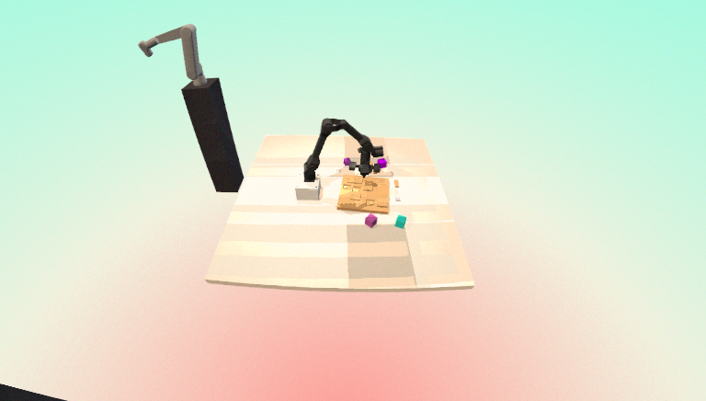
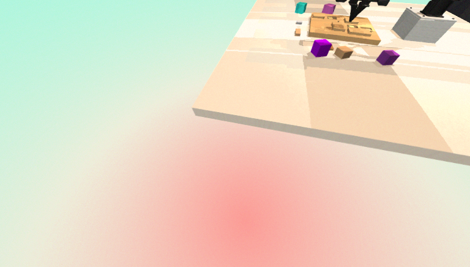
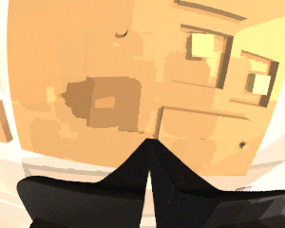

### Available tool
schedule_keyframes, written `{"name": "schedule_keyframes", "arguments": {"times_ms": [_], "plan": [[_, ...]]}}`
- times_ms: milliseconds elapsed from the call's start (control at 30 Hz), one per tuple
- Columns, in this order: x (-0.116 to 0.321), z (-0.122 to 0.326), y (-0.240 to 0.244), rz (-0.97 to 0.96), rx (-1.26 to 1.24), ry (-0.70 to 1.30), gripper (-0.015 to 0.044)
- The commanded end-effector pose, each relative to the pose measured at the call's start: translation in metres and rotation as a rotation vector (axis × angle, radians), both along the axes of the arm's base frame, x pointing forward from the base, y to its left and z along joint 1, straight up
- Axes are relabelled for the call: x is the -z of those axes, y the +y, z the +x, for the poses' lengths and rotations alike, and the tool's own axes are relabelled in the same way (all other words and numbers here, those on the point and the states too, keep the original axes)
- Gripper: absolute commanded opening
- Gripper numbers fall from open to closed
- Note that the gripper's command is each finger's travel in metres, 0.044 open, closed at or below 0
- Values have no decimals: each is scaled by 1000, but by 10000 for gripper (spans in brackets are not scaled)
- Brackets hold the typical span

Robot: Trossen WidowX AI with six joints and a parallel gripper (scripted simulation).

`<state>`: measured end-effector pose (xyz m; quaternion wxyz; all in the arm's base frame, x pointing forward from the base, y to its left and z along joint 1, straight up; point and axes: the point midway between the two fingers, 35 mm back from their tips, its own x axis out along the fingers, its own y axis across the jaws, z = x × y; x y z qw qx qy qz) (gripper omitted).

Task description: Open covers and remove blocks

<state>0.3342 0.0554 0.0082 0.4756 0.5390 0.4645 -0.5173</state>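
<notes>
The orange puzzle board (image 1: 381, 189) (image 2: 320, 30) (image 3: 47, 47) lies flat on the table. My gripper (image 1: 363, 176) (image 2: 351, 20) (image 3: 150, 143) is shut with nothing between its fingers, tips pointing down just over the board. In the wrist view, two pale square pieces (image 3: 201, 45) (image 3: 261, 84) show in recesses, and a cover outline lies right of the fingertips. I cannot tell each cover's position. A magenta block (image 1: 370, 220) (image 2: 328, 8) and a teal block (image 1: 400, 221) (image 2: 300, 7) rest on the table off one side of the board.
Off the opposite side are a violet block (image 1: 381, 163) (image 2: 320, 48), a dark purple block (image 1: 347, 161) (image 2: 387, 57) and a tan block (image 2: 343, 52). A small orange piece (image 1: 396, 183) (image 2: 297, 32) (image 3: 1, 121) and a grey piece (image 1: 397, 199) (image 2: 298, 22) lie by another edge. My arm stands on a grey box (image 1: 307, 190).
</notes>
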Motion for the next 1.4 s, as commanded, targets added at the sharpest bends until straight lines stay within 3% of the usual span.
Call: {"name": "schedule_keyframes", "arguments": {"times_ms": [0,1367], "plan": [[5,-2,0,0,6,6,0],[37,6,1,0,6,5,0]]}}
